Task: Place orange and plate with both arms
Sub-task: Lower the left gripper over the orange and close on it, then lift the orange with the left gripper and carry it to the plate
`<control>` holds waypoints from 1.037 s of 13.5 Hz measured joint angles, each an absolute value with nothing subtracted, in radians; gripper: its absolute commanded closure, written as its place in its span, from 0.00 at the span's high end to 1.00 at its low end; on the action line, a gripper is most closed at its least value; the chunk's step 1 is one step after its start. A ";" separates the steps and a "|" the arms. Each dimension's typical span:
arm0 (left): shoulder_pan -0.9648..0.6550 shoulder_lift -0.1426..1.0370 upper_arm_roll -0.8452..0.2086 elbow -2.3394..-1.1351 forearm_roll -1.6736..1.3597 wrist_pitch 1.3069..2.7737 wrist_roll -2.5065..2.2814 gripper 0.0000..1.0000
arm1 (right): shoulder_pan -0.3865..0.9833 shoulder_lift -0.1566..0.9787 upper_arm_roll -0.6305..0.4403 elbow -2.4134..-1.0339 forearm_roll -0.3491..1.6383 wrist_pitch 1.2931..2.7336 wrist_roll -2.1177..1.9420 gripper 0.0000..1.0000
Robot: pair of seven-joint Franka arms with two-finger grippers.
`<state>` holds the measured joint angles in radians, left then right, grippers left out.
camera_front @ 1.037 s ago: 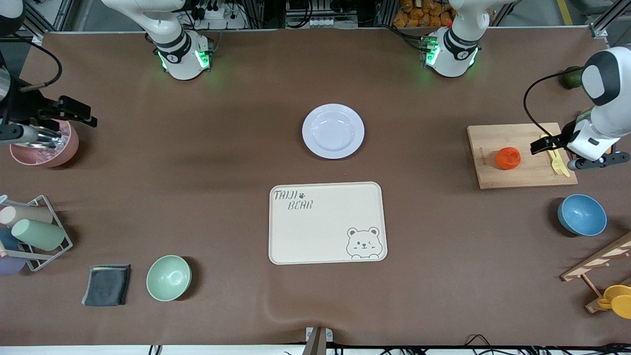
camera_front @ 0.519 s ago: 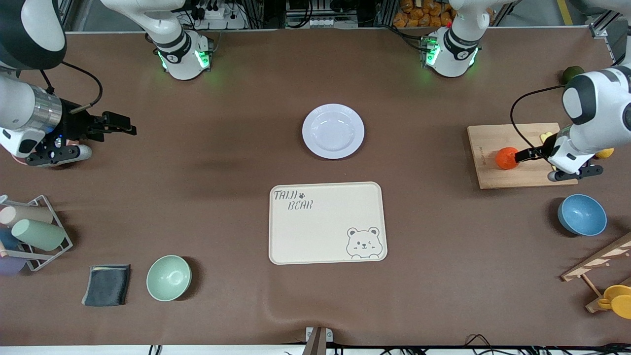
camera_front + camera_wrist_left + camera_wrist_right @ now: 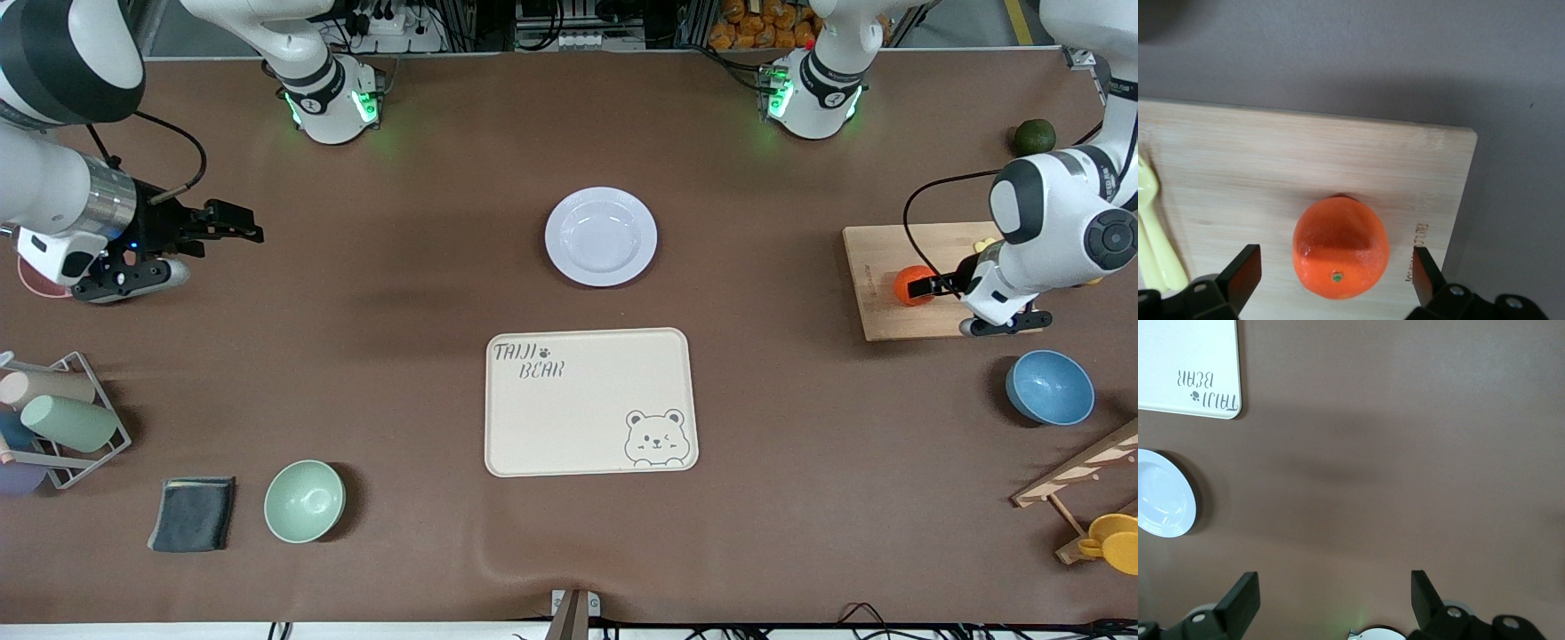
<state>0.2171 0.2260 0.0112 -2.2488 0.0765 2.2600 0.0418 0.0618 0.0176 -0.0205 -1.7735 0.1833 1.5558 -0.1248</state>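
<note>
Left gripper [image 3: 929, 285]: spread wide above the orange [image 3: 910, 284], coming down, neither finger touching it; low over the wooden cutting board [image 3: 876, 267].
Orange: one, resting on the board below those fingers.
Left wrist view only: the orange's stem dot, a printed mark along the board's edge, and a pale yellow fork [image 3: 1151, 233] lying on the board beside the gripper.
Right gripper [image 3: 238, 228]: fingers spread wide, holding nothing, over bare table near the right arm's end.
Right wrist view: the plate [image 3: 1163, 493] and a corner of the bear tray [image 3: 1198, 367], both well apart from that gripper.
Plate: one, between the robot bases and the tray.
Bowls: one green [image 3: 304, 501], one blue [image 3: 1049, 388], one pink partly hidden under the right arm.
</note>
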 measured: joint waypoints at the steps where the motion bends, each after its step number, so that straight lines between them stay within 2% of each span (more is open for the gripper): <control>1: 0.217 0.236 0.011 -2.248 0.077 2.263 0.042 1.00 | 0.062 0.019 -0.021 -1.773 0.183 1.556 -0.125 1.00; 13: 0.223 0.308 0.011 -2.248 0.077 2.266 0.055 1.00 | 0.090 0.028 -0.020 -1.773 0.185 1.575 -0.104 1.00; 14: 0.223 0.314 0.011 -2.248 0.077 2.266 0.057 0.81 | 0.090 0.029 -0.020 -1.773 0.186 1.576 -0.104 1.00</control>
<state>0.2228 0.3142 0.0114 -2.2479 0.0766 2.2661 0.0566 0.0904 0.0291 -0.0197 -1.7735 0.1857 1.5759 -0.1039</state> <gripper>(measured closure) 0.000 0.000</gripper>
